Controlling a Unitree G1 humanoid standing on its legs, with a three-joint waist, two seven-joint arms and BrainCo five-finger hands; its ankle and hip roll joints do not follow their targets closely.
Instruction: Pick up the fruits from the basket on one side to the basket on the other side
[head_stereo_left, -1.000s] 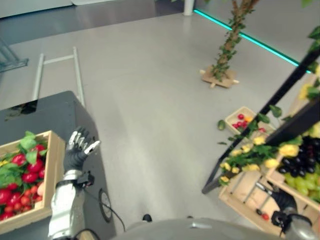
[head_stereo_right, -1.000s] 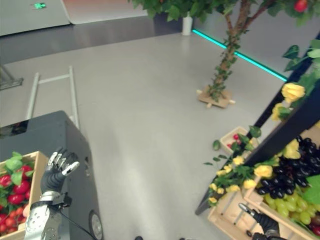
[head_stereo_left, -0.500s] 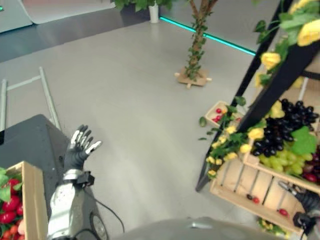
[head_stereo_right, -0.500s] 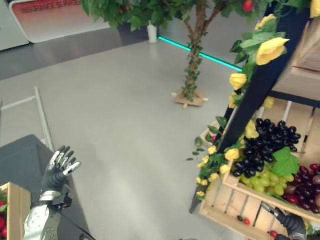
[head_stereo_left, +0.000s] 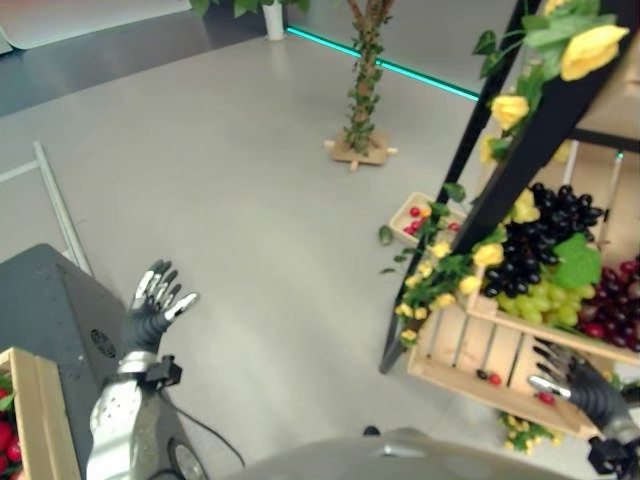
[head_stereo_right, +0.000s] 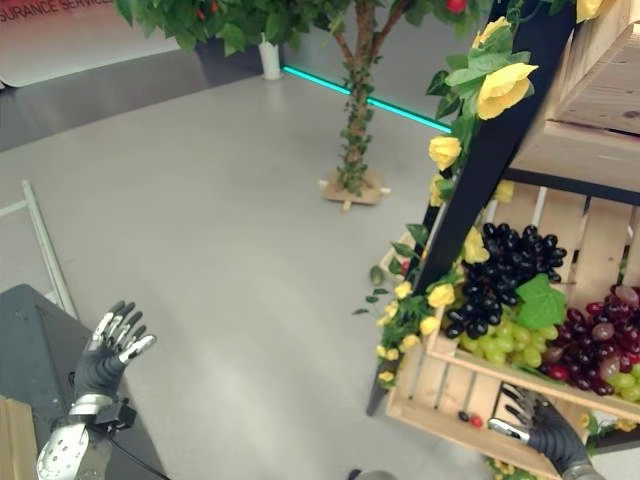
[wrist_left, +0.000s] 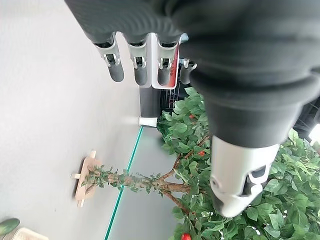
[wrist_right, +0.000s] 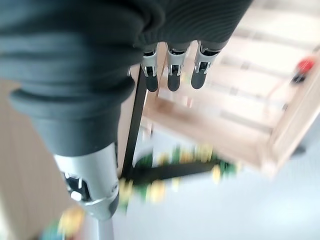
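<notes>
Right robot hand (head_stereo_left: 575, 378) is the near one: it sits low against the front of the wooden shelf crate (head_stereo_left: 480, 350), fingers straight and spread, holding nothing. The fruit lies up and beyond it: grapes (head_stereo_right: 510, 275) piled on the crate's upper tier, black bunch over green, dark red off to the right. A few small red fruits (head_stereo_left: 493, 379) lie in the lower slot just beside the fingertips (closest pick, I'd judge). Left robot hand (head_stereo_left: 152, 306) is well apart on the other side, raised over the floor beside the dark desk (head_stereo_left: 50, 300), fingers splayed, empty. Red fruit crate (head_stereo_left: 35, 415) sits at that desk's near edge, beside the left forearm.
</notes>
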